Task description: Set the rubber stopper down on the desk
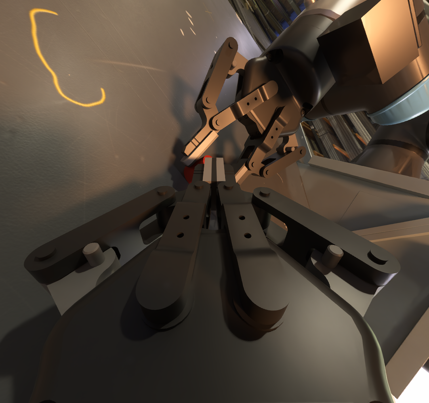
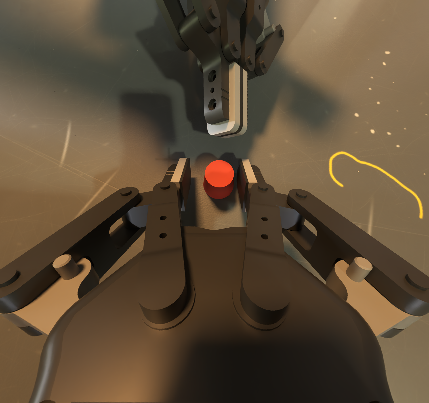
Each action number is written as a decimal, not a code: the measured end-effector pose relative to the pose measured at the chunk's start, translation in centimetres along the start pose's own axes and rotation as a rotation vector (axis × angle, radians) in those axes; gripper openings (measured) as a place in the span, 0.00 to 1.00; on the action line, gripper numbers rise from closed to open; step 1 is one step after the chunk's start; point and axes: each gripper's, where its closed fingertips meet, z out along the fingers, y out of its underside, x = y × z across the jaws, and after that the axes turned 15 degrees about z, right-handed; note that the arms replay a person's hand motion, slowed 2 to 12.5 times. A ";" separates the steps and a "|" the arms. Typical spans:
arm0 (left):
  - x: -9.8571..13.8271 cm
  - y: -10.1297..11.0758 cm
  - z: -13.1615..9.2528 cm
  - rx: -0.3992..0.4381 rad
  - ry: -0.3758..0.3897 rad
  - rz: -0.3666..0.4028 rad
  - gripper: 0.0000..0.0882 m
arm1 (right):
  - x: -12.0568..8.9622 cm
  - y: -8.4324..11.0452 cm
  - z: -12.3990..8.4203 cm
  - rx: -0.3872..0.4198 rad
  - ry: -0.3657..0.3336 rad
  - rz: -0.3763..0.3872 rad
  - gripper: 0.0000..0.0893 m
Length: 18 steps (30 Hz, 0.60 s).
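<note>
Red stopper [image 2: 219,178]: upright on the desk, narrow end up, between the right gripper's fingers; gap visible on the left side, right side close to the pad, contact hard to judge.
Desk [image 2: 69,113]: dull grey-brown surface, fine scratches, pale specks, warm light mixed with broad dark shadows.
Yellow line [image 2: 371,171]: thin curled mark or cord lying flat on the desk, right of the stopper in the right wrist view; which of the two, unclear.
Right gripper [image 2: 216,173]: fingers spread, one each side of the stopper, tips down near the desk.
Left gripper [image 1: 213,169]: pads pressed together, nothing between them; in the right wrist view hanging just beyond the stopper, tips clear of it.
Room: beyond the desk's far edge, shelving or racks [image 1: 260,2] with blurred contents; pale flat panels [image 1: 371,201] at right in the left wrist view.
Hidden: in the left wrist view only slivers of red [image 1: 188,173] showing past the closed fingers and under the right gripper's fingertip.
Cut off: right arm [image 1: 348,55] leaving the frame at upper right; own gripper bodies filling the lower half of both views.
</note>
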 end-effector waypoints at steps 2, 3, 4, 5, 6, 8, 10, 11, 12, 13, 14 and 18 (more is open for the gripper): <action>0.0 0.0 0.0 -0.003 -0.001 0.001 0.00 | 0.0 0.0 0.0 0.001 0.003 -0.001 0.41; 0.0 0.1 0.1 -0.005 -0.002 0.001 0.00 | 0.0 0.0 0.0 0.002 0.005 -0.002 0.42; 0.0 0.1 0.1 -0.007 -0.003 0.000 0.00 | 0.0 0.0 0.0 0.002 0.007 -0.002 0.42; 0.0 0.1 0.1 -0.010 -0.005 -0.001 0.00 | 0.1 0.0 0.0 0.003 0.010 -0.002 0.43; -0.1 0.2 0.1 -0.012 -0.006 -0.002 0.00 | 0.1 0.0 0.0 0.004 0.012 -0.002 0.43; 0.0 0.2 0.2 -0.018 -0.006 -0.001 0.00 | 0.2 0.0 0.0 0.005 0.017 -0.002 0.44; -0.1 0.3 0.2 -0.024 -0.009 -0.001 0.00 | 0.2 -0.1 0.0 0.006 0.020 -0.001 0.45; -0.1 0.4 0.2 -0.027 -0.012 -0.001 0.00 | 0.2 -0.1 0.0 0.006 0.022 0.000 0.46; -0.1 0.4 0.3 -0.030 -0.014 -0.002 0.00 | 0.3 -0.1 0.0 0.007 0.024 0.001 0.46; -0.1 0.4 0.3 -0.033 -0.015 -0.003 0.00 | 0.3 -0.1 0.0 0.007 0.025 0.001 0.46; -0.1 0.5 0.3 -0.035 -0.016 -0.003 0.00 | 0.3 -0.1 0.0 0.007 0.026 0.001 0.46; -0.2 0.6 0.4 -0.041 -0.020 -0.011 0.00 | 0.3 -0.1 0.0 0.008 0.028 -0.002 0.47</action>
